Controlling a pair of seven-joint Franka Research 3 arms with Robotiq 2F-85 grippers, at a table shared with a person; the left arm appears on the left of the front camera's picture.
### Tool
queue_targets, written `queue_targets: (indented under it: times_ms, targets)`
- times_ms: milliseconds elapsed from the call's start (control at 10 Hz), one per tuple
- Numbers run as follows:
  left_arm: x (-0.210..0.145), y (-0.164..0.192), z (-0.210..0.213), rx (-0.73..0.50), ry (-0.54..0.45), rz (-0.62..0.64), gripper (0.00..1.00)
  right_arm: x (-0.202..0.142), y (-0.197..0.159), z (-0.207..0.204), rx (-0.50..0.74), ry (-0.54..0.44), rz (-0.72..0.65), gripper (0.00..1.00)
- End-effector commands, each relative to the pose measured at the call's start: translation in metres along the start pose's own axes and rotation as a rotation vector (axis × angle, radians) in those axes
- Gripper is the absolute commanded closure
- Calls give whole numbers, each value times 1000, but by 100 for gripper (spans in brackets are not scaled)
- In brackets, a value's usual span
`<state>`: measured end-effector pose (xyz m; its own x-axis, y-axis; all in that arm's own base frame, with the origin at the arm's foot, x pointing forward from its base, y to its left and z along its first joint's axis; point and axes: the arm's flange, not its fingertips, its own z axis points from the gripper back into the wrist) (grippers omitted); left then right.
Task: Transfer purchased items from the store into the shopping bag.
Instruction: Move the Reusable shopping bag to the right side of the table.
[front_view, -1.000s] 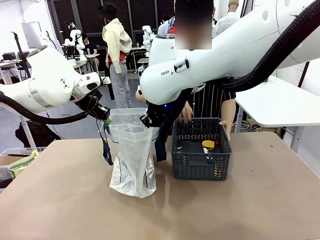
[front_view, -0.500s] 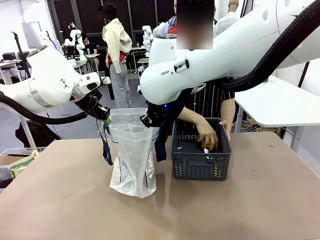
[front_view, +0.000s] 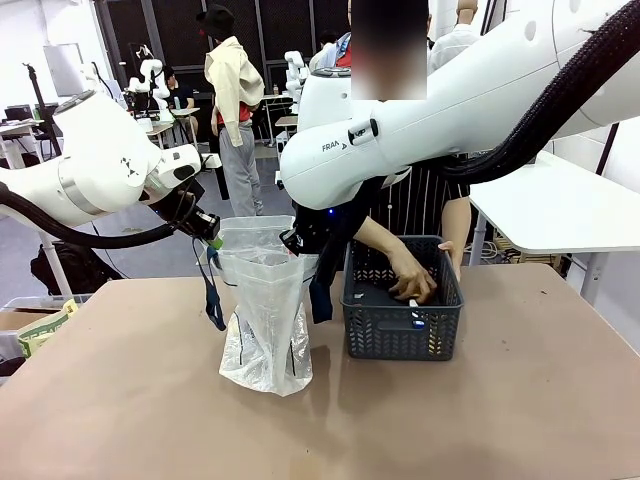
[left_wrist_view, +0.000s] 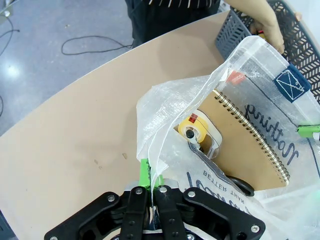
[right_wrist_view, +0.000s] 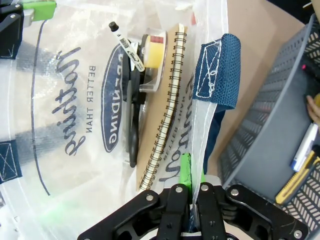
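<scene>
Shopping bag (front_view: 265, 320) | hangs btwn L claw (left_wrist_view: 151, 176) & R claw (right_wrist_view: 192, 175) (mouth open) | both clamp its rim

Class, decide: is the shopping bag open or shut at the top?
Open. The left gripper and right gripper hold the bag apart at its rim; notebook and tape show inside.

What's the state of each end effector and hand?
Left end effector: closed on the shopping bag.
Right end effector: closed on the shopping bag.
Person's hand: in the basket, grip unclear.
</scene>
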<state>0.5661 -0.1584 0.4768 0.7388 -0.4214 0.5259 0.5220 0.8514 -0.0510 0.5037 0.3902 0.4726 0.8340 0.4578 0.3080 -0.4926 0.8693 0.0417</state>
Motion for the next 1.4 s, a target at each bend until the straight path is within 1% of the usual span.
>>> queue_targets:
  times_ms: [0,1300]
  targets:
    - [0,2,1,2,-1,2,100,-2,0,-1,-1,-1,0,100]
    - [0,2,1,2,-1,2,100,-2,0,-1,-1,-1,0,100]
